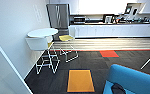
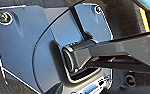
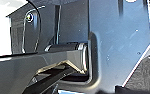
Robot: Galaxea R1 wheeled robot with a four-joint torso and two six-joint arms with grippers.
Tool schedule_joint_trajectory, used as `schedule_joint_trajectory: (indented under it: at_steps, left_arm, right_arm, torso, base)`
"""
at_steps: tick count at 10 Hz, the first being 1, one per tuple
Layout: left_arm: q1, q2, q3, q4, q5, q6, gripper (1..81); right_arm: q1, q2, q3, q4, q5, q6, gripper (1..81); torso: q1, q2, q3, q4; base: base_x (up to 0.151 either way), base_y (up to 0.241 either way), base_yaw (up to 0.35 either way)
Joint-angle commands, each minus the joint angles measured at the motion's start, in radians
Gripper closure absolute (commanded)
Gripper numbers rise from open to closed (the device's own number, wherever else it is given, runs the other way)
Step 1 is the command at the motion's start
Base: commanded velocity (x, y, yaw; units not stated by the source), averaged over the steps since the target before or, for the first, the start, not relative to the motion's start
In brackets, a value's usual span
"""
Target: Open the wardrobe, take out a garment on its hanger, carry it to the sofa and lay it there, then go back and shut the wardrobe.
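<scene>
1. Jaws first: neither pair can be made out. Both wrist cameras look onto the robot's own dark plate and jointed bar, so I cannot tell whether either is open or closed, or whether anything is gripped.
2. Nearest, at the lower right of the head view, is the blue sofa (image 1: 134,78). A dark, rounded shape (image 1: 118,89) lies on its seat by the bottom edge. It may be the black garment, though I cannot say so for sure, and no hanger is plain to see.
3. Close on the left, a white panel (image 1: 2,72) slants across the corner of the head view. Whether it belongs to the wardrobe I cannot tell.
4. On the dark carpet just ahead lies an orange floor tile (image 1: 80,80); farther off is a red tile (image 1: 109,53).
5. Left of middle stand a round white surface (image 1: 42,32) and white-framed stools, one with a yellow seat (image 1: 66,37).
6. Farthest back are a steel fridge (image 1: 58,16) and a long kitchen surface (image 1: 111,23) over white cabinets.
7. My judgement: the laying-down step looks done or nearly so, and the robot is in the driving part of the task. Going back to shut the wardrobe calls for turning the base away from the sofa while keeping clear of the stools.
</scene>
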Motion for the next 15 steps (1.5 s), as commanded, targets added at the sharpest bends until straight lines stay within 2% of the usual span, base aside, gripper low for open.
schedule_joint_trajectory:
  at_steps: [1, 3, 15]
  left_arm:
    - [-0.023, -0.008, 0.002, 0.015, 0.024, 0.004, 1.0]
    - [-0.022, -0.008, 0.002, 0.014, 0.024, 0.004, 1.0]
    - [-0.019, -0.007, 0.002, 0.015, 0.023, 0.004, 1.0]
  right_arm:
    - [0.022, 0.009, 0.007, -0.006, -0.046, -0.005, 1.0]
    - [0.024, 0.009, 0.007, -0.006, -0.046, -0.005, 1.0]
    - [0.022, 0.009, 0.007, -0.006, -0.056, -0.007, 1.0]
  torso:
    - [0.0, 0.0, -0.002, 0.0]
    - [-0.001, 0.0, 0.012, 0.0]
    - [-0.001, 0.0, 0.011, 0.0]
  base:
    - [0.0, 0.0, 0.178]
    - [0.0, 0.0, 0.178]
    - [0.0, 0.0, 0.199]
